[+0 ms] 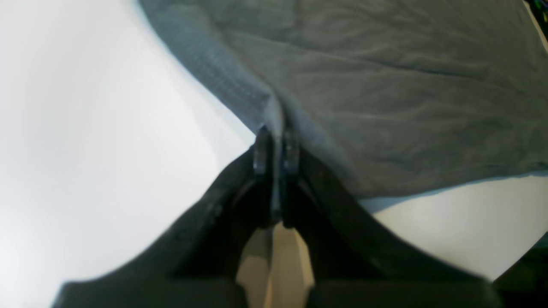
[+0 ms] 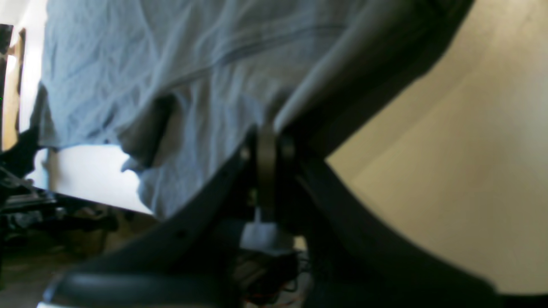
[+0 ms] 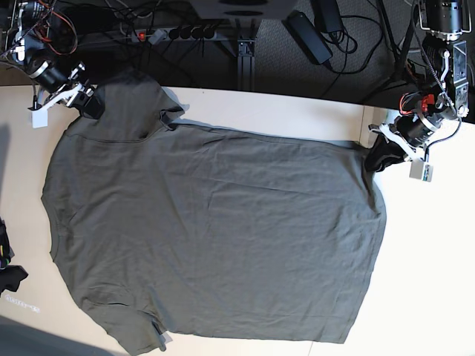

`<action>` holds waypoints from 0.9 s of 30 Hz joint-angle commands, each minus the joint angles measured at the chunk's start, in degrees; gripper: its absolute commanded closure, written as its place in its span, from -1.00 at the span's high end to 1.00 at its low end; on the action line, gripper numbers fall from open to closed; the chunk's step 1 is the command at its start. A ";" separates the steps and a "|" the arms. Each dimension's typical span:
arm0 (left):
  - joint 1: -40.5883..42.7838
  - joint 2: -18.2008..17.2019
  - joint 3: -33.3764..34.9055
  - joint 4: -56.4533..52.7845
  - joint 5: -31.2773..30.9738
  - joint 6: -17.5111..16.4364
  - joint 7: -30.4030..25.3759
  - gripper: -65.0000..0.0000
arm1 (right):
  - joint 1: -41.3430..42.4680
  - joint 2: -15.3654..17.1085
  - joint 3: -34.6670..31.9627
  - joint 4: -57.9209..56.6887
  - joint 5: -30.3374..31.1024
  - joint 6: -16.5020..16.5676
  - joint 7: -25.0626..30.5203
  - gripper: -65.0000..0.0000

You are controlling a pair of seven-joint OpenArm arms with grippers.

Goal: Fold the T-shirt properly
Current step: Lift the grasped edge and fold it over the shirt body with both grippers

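Note:
The dark olive-grey T-shirt (image 3: 215,230) lies spread flat over most of the white table (image 3: 430,282). At the shirt's far right corner, my left gripper (image 3: 375,157) is shut on the cloth. The left wrist view shows its fingertips (image 1: 276,149) pinching a raised ridge of the shirt's edge (image 1: 385,85). At the far left, my right gripper (image 3: 89,102) is shut on the cloth by the sleeve. In the right wrist view its fingers (image 2: 267,145) clamp a fold of the shirt (image 2: 128,64), which hangs lifted off the table there.
A small black lumpy object (image 3: 7,271) sits at the table's left edge, with a white tag (image 3: 21,302) just below it. Cables and a power strip (image 3: 171,33) run behind the far edge. Bare table shows right of the shirt.

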 commanded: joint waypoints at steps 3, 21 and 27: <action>-1.46 -2.08 -0.20 0.98 -3.67 -1.08 4.76 -1.00 | -0.70 1.14 2.54 3.61 -2.89 1.36 -5.33 -1.00; -10.91 -8.41 -0.26 2.34 -11.89 -1.08 11.30 -1.00 | 12.96 18.95 5.92 4.92 -0.98 1.81 -6.93 -1.00; -16.63 -8.63 2.89 2.05 -8.96 -1.08 10.03 -1.00 | 22.27 21.46 3.39 -1.86 -1.60 2.03 -6.69 -1.00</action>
